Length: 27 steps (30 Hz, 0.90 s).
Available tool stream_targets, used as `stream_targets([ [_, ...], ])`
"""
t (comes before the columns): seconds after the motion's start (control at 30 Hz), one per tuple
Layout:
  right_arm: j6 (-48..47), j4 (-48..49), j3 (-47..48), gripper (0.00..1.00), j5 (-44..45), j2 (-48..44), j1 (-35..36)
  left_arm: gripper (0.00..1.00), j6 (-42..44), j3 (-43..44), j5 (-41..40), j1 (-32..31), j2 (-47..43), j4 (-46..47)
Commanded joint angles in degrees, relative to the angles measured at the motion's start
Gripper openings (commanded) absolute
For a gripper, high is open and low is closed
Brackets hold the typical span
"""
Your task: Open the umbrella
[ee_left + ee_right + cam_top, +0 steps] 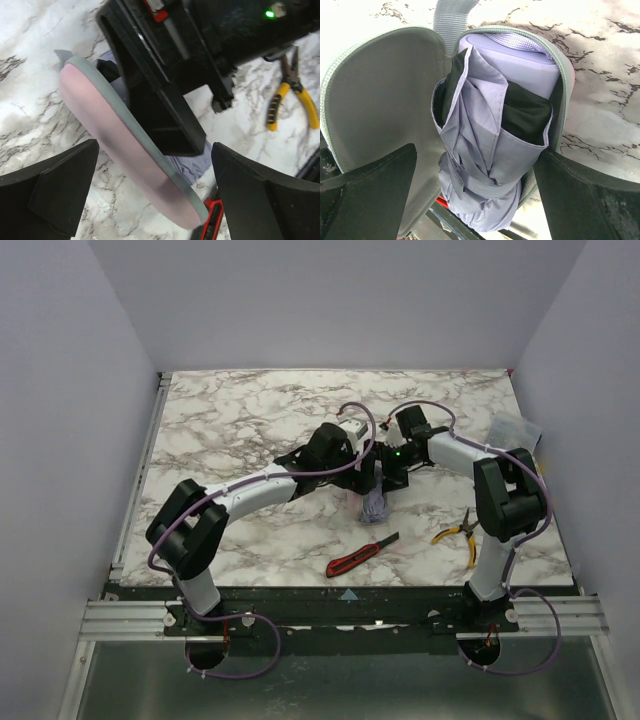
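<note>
Right gripper point(475, 150) is straddling, fingers spread and gripping nothing, the folded umbrella point(485, 115), long axis pointing away inside its open case point(380, 100), left gripper point(155, 145) likewise spread alongside.

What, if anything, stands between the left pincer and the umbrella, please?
The pink case lies across the gap of the open left pincer, and the right arm's black finger sits just behind it. Only a patch of the lavender fabric of the umbrella shows past them.

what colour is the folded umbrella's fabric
The umbrella fabric is pale lavender, with black lining in the folds; right wrist view shows it best.
</note>
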Motion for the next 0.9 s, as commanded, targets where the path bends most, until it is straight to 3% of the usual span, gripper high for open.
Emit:
stream_targets([
  [0.0,-0.2,-1.1,0.2,0.97,4.5,-0.3,0.1,0.96,-0.8,3.7,-10.3,0.0,3.6,-8.3],
  [0.13,-2.6,-2.3,0.1,0.89,5.8,-0.4,0.1,0.89,-0.1,0.7,-11.7,2.8,2.8,-9.8],
  [0.37,-4.5,-2.5,0.9,0.58,3.8,0.5,-0.9,0.63,1.9,-2.1,-9.8,7.2,2.0,-11.3],
  [0.57,-7.2,-1.8,3.7,0.34,-4.7,2.8,-1.8,0.64,3.1,-1.5,-10.3,7.9,3.1,-13.0],
  [0.77,-6.6,-0.6,6.6,0.01,-14.3,2.9,-1.8,0.64,4.7,0.1,-12.3,7.9,4.8,-15.2],
  [0.87,-5.3,0.5,7.5,0.00,-18.2,1.9,-2.1,0.63,5.3,0.7,-13.8,8.0,5.2,-16.5],
])
